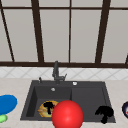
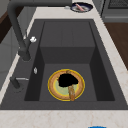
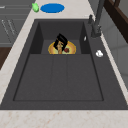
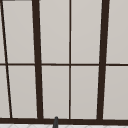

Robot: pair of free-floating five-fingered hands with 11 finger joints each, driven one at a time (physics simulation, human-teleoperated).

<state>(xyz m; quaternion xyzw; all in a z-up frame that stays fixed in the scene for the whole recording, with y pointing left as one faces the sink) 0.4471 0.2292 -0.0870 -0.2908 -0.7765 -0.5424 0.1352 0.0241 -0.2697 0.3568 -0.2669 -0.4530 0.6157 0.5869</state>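
On the table's left edge I see a blue plate with a small green thing just beside it, toward the front corner. Moving right, the dark sink has its deep basin on the left, and a yellow-rimmed plate lies flat on the basin floor. My left robot hand is down over that plate; from the left side it covers the plate's middle, and a brown stick-like piece pokes out from under it toward the front rim. I cannot tell whether its fingers are spread or curled round anything. A big red ball shows close up in my front view and hides part of the plate from the front. Further right, my right robot hand hangs over the sink's front right corner, fingers curled down, holding nothing that I can see. A small dish sits at the table's right edge.

My worry: with the ball blocking my front view, a pull on the brown piece could tip or drag the plate against the basin wall.
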